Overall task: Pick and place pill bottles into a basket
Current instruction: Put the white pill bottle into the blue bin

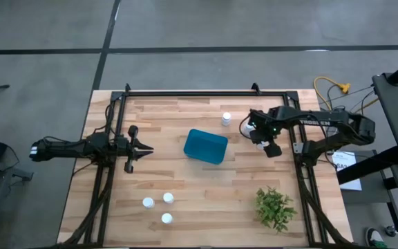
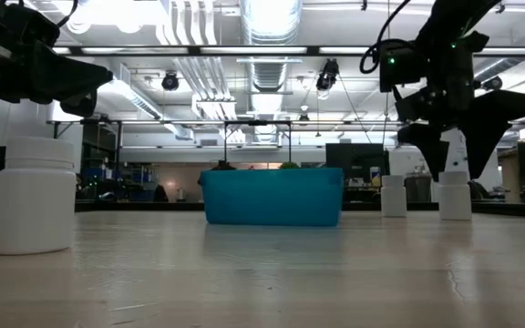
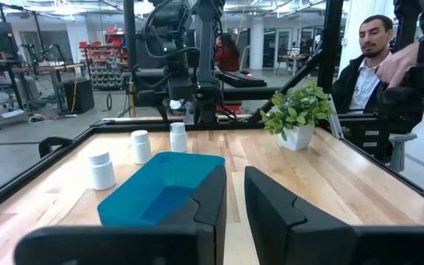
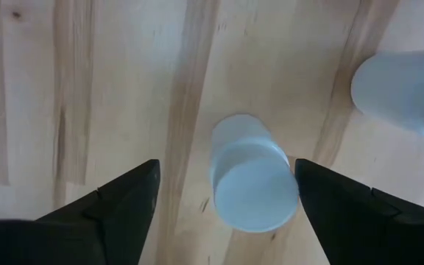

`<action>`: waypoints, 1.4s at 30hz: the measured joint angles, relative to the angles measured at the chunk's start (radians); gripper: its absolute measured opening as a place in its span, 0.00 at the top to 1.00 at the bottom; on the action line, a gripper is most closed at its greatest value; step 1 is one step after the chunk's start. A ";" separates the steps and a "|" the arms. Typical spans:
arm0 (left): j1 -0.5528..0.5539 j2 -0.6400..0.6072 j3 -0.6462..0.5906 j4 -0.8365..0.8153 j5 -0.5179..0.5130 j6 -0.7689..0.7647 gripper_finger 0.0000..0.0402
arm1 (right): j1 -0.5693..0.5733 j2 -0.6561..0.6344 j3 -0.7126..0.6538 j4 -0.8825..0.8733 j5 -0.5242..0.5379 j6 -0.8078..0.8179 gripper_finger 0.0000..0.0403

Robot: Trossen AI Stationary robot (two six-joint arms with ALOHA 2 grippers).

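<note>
Directly under right gripper – upright bottle centred between wide fingers, 2 o'clock of basket; left gripper narrow, farther off

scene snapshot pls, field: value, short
right gripper: open, pointing down over the table's right side, fingers either side of a standing pill bottle, not yet closed on it
left gripper: shut, empty, left of the basket
basket: mid-table, no bottles seen inside
bottles in high view: one behind the basket, three at the front left
plant: front right
person: seated beyond the table
</note>
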 joint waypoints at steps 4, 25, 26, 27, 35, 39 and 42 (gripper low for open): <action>0.000 0.000 0.000 0.000 0.000 0.000 0.92 | 0.000 -0.012 -0.022 0.033 0.001 -0.002 0.24; 0.000 0.000 0.000 0.000 0.000 0.000 0.92 | -0.002 -0.005 -0.038 0.064 0.039 -0.013 0.29; 0.000 0.000 0.000 0.000 0.000 0.000 0.92 | -0.002 -0.005 -0.038 0.064 0.042 -0.015 0.29; 0.000 0.000 0.000 0.000 0.000 0.000 0.92 | -0.004 -0.005 -0.038 0.065 0.044 -0.016 0.30; 0.000 0.000 0.000 0.000 0.000 0.000 0.92 | -0.035 -0.005 -0.051 0.069 0.044 -0.017 0.32; 0.000 0.000 0.000 0.000 0.000 0.000 0.92 | -0.041 -0.005 -0.072 0.094 0.038 -0.017 0.33; 0.000 0.000 0.000 0.000 0.000 0.000 0.92 | -0.041 -0.005 -0.084 0.116 0.029 -0.016 0.33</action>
